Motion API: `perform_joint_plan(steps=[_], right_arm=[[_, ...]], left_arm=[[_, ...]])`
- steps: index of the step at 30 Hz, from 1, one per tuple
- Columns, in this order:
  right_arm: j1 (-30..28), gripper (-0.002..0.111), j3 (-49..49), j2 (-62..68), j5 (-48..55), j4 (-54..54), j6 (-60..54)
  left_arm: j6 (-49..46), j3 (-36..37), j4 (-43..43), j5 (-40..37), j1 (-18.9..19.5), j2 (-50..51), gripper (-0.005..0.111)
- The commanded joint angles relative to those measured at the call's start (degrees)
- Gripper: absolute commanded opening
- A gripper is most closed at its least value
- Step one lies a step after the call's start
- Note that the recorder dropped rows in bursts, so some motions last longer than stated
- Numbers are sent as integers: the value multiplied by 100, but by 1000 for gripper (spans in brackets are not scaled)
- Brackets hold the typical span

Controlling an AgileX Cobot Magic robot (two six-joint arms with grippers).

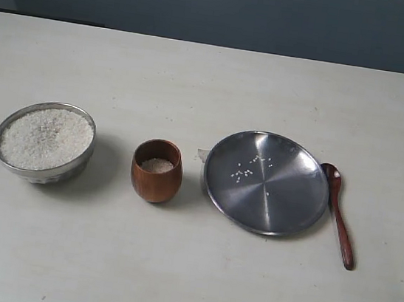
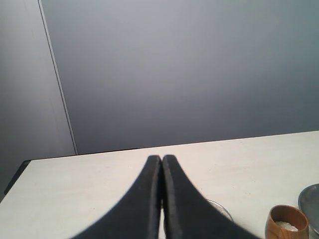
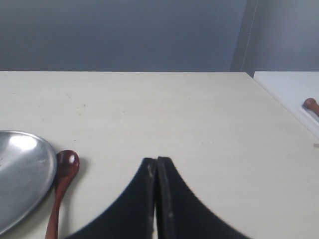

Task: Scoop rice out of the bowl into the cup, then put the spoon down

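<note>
One pale matte desk [image 1: 170,281] carries everything: flat steel plate [image 1: 284,206] toward its right edge, shiny bowl [image 1: 50,174] of fine rice [image 1: 46,138] toward the left, barrel-shaped wooden cup [image 1: 155,182] between. The slim wooden spoon [image 1: 339,214] lies just beside the plate on its right-edge side, handle toward the near edge, nearest my right fingers [image 3: 156,162]. Those and my left fingers [image 2: 162,160] are pressed together, empty.
</note>
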State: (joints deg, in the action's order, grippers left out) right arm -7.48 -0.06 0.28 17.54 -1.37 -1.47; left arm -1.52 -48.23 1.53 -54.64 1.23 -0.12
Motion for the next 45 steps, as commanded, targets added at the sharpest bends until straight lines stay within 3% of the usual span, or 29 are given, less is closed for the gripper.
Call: perform_joint_plan(steps=[1, 6, 8, 13, 15, 20, 25, 30, 34, 39, 45], right_arm=[[19, 0, 6, -28, -408, -111, -18], [19, 0, 6, -28, -1020, 280, 13], [19, 0, 6, -28, -1400, 1053, 59], [19, 0, 6, -28, -2271, 4352, 664], [19, 0, 6, -28, -2490, 4949, 664], [19, 0, 6, -28, -2437, 4135, 503], [19, 0, -622, -28, -1057, 2061, 382], [19, 0, -1417, -28, -506, 1987, 147], [122, 0, -1936, -28, -305, 1737, -1013], [562, 0, -2510, -20, 64, 1443, -1947], [1162, 0, -3125, 643, 1272, 1451, -1835]], left_arm=[[33, -43, 18, -9, -13, 12, 0], [22, -43, 18, -9, -13, 12, 0], [22, -43, 18, -9, -13, 12, 0], [22, -43, 18, -9, -13, 12, 0], [22, -43, 18, -9, -13, 12, 0], [22, -43, 18, -9, -13, 12, 0], [22, -43, 18, -9, -13, 12, 0], [21, -43, 40, -18, -13, 12, 0], [21, -43, 53, -18, -13, 12, 0], [6, -43, 67, -18, -13, 12, 0], [6, -43, 67, -18, -13, 12, 0]])
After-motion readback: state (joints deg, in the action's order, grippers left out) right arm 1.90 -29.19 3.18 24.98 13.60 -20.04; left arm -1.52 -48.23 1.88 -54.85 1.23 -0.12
